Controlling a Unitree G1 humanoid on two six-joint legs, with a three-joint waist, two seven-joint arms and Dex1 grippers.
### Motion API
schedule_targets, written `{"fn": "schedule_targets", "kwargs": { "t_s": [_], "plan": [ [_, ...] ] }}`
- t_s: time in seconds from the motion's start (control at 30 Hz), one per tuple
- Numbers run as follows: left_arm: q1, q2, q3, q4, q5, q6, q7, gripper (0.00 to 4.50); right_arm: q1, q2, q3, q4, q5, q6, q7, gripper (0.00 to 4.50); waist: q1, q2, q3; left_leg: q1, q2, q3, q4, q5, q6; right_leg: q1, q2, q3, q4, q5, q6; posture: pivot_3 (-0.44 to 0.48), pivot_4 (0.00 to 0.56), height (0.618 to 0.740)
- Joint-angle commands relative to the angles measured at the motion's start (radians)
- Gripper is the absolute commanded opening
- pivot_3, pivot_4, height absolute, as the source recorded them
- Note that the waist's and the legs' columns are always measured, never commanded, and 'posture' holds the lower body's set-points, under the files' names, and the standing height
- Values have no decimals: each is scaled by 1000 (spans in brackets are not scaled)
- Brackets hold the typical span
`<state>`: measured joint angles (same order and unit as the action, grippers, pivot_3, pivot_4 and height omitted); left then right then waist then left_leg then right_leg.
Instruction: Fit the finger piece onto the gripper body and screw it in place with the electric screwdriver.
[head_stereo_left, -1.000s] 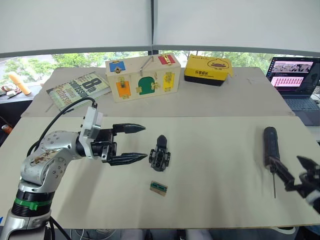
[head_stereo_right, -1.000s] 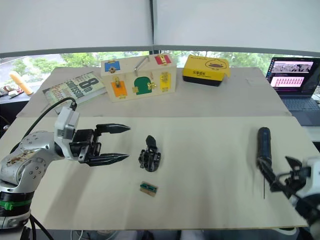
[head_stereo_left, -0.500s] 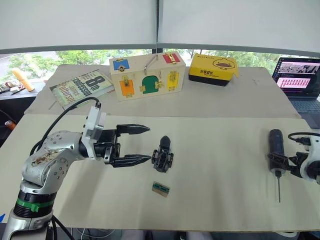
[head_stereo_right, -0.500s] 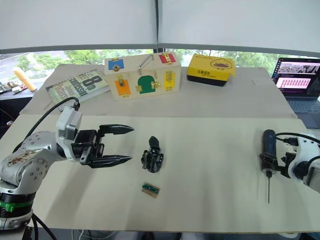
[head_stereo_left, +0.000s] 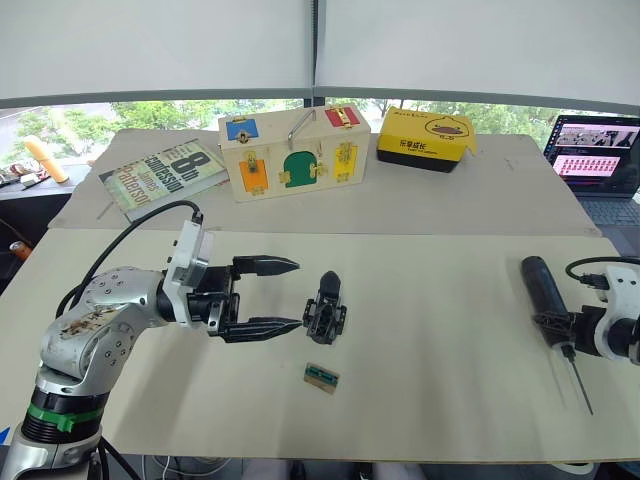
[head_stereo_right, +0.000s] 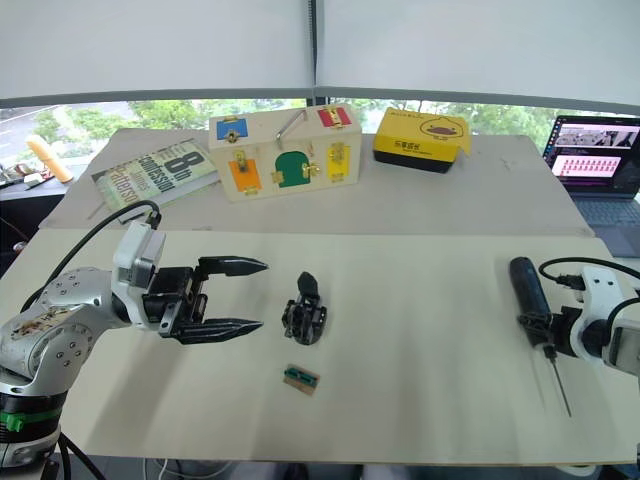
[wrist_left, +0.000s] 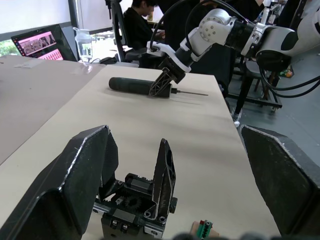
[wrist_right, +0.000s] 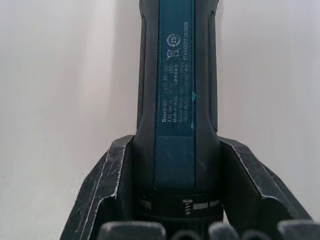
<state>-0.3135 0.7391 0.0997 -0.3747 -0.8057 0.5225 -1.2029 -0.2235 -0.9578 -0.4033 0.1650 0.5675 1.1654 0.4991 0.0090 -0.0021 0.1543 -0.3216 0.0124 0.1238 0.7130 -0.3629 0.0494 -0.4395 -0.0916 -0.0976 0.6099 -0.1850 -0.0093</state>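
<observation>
On the right side of the surface (head_stereo_left: 430, 300), the right gripper (head_stereo_left: 560, 328) is pinching the electric screwdriver (head_stereo_left: 545, 293) near its bit end, fingers (wrist_right: 107, 187) pressing both flanks of the barrel. It is looking rigid, smooth and fairly heavy, so gripping that collar is probably limiting any slipping. Near the middle, the gripper body (head_stereo_left: 324, 320) is sitting with the finger piece (wrist_left: 164, 170) standing upright on it; both are seeming light and easy to nudge. Beside it, the left gripper (head_stereo_left: 285, 296) is hovering, fingers spread wide
</observation>
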Motion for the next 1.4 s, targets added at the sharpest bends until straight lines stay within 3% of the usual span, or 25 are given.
{"fn": "schedule_targets", "kwargs": {
  "t_s": [0.03, 0.1, 0.23, 0.4, 0.63, 1.0, 1.07, 1.2, 1.4],
  "plan": [
    [-10, 8, 27, 6, -8, -15, -11, 4500, -89, -15, -96, -110, 78, 112, 0, 1943, -1, 0, 0, 0, 0, 0, 0, 0, 0, 0, 0, 0, 0, 0, 0, 0, 150, 740],
    [2, 21, 32, 15, 5, -32, -34, 4500, -97, -31, -79, -220, 123, 156, 32, 1943, -7, 2, 1, 0, 0, 0, 0, 0, 0, 0, 0, 0, 0, 0, 0, 0, 150, 740],
    [48, 69, 58, 51, 46, -98, -115, 4500, 13, -116, 22, -500, 164, 142, 147, 1943, -13, 5, 2, 0, 1, 0, -2, 1, -3, -3, 2, 0, 1, -1, -1, 0, 150, 740],
    [98, 81, 62, 119, 115, -199, -167, 4500, 143, -183, 137, -664, 72, -56, 239, 1943, -6, 4, 2, 0, 0, -1, -2, 0, -4, -2, 1, -4, 0, -2, -1, 0, 150, 740],
    [164, 64, 41, 126, 168, -280, -174, 4500, 203, -145, 276, -669, -33, -230, 268, 1943, -3, 2, 3, 0, 0, 0, -1, -1, -3, -2, 0, -5, 0, -2, 0, 0, 150, 740],
    [182, 51, 33, 109, 189, -294, -150, 4500, 169, -111, 339, -577, -64, -302, 352, 1943, -1, 2, 3, 0, 1, -1, -1, 0, -3, -2, 0, -6, 1, -2, -1, 0, 150, 740],
    [184, 52, 33, 110, 190, -294, -148, 4500, 169, -114, 341, -568, -58, -292, 370, 2964, -1, 2, 3, 0, 1, -1, -1, 0, -3, -2, 0, -6, 1, -2, -1, 0, 150, 740],
    [183, 51, 27, 104, 189, -292, -145, 4500, 170, -140, 352, -564, -89, -316, 401, 4341, -1, 2, 3, 0, 1, -1, -1, 0, -3, -2, 0, -7, 1, -2, -1, 0, 150, 740],
    [164, 40, 15, 96, 177, -294, -146, 4500, 99, -219, 317, -594, -76, -292, 482, 4470, 0, 2, 3, 0, 1, -1, 0, 0, -3, -2, 0, -7, 1, -2, -2, 0, 150, 740]
  ]
}}
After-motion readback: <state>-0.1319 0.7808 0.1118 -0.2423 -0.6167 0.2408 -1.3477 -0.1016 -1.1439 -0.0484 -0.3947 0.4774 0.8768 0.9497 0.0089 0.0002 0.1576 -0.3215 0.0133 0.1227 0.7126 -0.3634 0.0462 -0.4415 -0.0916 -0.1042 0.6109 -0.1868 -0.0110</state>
